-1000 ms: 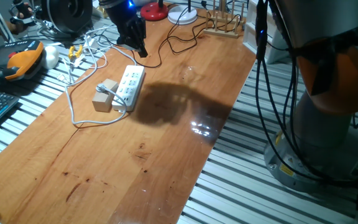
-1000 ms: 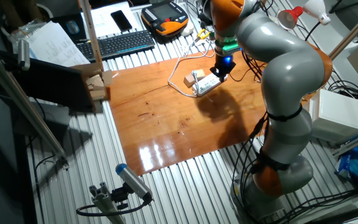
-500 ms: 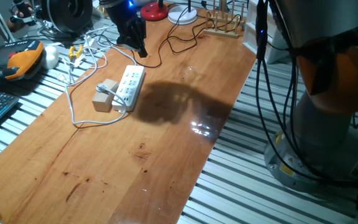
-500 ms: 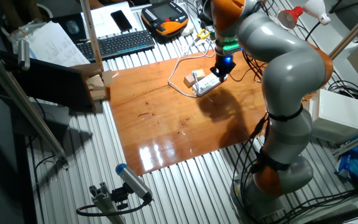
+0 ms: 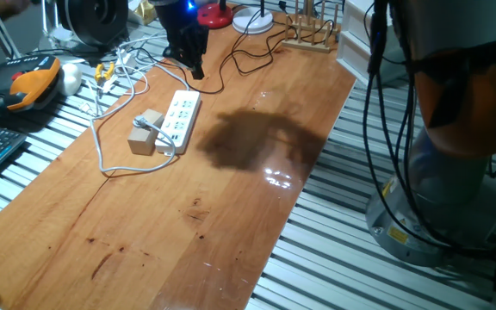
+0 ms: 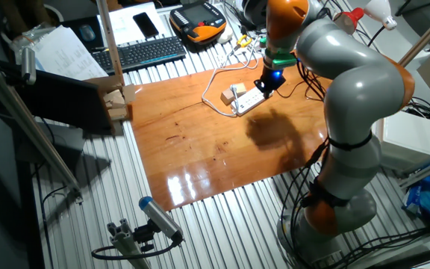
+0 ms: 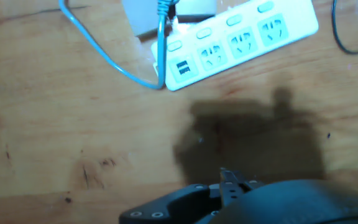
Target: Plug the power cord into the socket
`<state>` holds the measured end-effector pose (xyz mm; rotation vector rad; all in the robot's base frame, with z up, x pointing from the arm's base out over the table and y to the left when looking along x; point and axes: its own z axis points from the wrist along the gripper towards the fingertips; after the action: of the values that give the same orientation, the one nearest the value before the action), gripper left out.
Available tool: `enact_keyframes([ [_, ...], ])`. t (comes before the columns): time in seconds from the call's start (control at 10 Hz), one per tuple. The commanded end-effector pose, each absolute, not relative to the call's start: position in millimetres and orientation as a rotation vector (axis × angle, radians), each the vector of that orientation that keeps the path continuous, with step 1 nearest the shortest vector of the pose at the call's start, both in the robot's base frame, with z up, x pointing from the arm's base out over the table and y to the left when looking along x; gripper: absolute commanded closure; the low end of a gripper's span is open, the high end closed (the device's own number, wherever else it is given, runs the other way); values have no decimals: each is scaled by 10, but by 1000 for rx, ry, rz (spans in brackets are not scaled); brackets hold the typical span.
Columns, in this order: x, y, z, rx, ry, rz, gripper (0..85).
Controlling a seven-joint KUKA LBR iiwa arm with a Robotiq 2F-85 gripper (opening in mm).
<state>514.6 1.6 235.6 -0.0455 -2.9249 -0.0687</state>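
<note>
Turned slightly in place over the wooden table point(image 5: 231, 198): black two-finger gripper point(image 5: 195, 65), jaw state unreadable, hovering beyond white elongated power strip point(image 5: 177, 119), thin pale cable point(image 5: 110, 159) looping beside it

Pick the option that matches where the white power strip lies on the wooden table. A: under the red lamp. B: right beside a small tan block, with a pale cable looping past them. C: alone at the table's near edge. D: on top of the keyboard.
B: the power strip lies flat on the table with a small tan block at its side, and the pale cable loops around them.
</note>
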Motion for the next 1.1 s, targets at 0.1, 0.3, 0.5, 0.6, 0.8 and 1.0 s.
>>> enact_keyframes([
  [0.1,5146,9,2356,1,-2915,-37,850],
  [0.3,5146,9,2356,-122,-2960,-40,850],
  [0.5,5146,9,2356,-205,-2943,-119,680],
  [0.6,5176,30,2350,-237,-2958,-97,510],
  [0.8,5547,221,2180,-228,-2993,-71,510],
  [1.0,5831,327,1911,-235,-3037,-94,510],
])
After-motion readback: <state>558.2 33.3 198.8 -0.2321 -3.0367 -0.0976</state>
